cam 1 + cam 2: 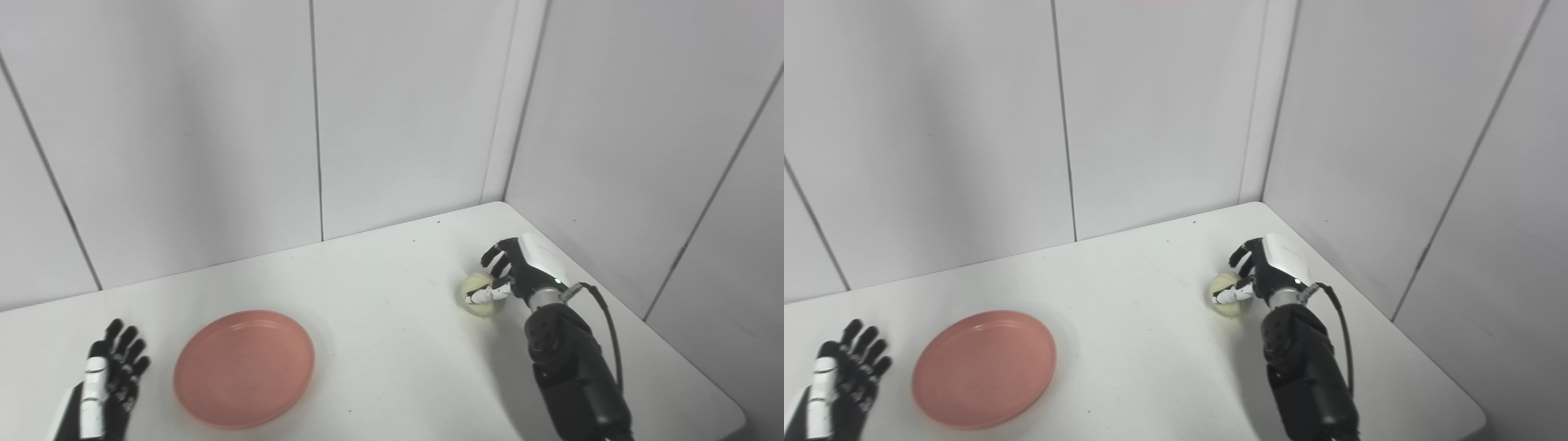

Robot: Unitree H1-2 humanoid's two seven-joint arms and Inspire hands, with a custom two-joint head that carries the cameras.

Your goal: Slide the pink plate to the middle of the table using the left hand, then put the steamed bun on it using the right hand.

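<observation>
My right hand (511, 275) was curled around the steamed bun (481, 294) at 3 o'clock, grabbing it. Left hand (113, 367) sat spread beside the pink plate (244, 367). Next up I figured: lift, carry over toward 9.

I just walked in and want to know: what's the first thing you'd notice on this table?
The pink plate jumps out first, lying empty at the table's near left. Next, the right hand at the far right, fingers curled around the pale steamed bun resting on the table. The left hand waits open beside the plate.
</observation>
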